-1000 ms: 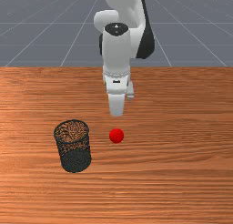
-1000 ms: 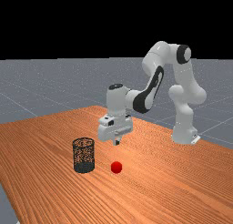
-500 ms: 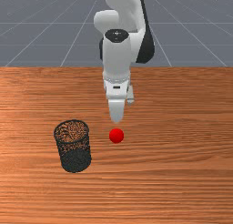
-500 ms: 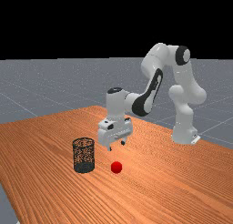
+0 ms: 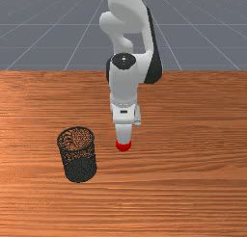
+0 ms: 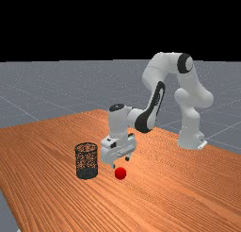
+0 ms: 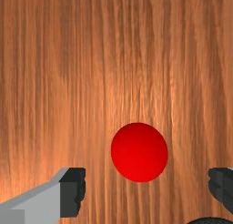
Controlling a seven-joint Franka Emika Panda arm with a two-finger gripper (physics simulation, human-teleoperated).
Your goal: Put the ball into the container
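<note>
Ball [image 7: 139, 152] on bench [image 5: 193, 188], just below the jaws; container [image 5: 80, 170] upright, apart, to the front view's left | jaws: spread wide, touching nothing | step: pre-grasp approach, I judge; nothing lifted | next: I need a straight descent until they straddle the ball, then a centred squeeze; too shallow a pinch could roll it away

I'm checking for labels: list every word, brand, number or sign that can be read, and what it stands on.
Readable text: none.
White and grey robot arm, round black cap: tiny pale mark, too small to read.
White gripper, housing: small dark mark, too small to read.
Red ball, black mesh container, orange-brown wooden table: no text seen.
</note>
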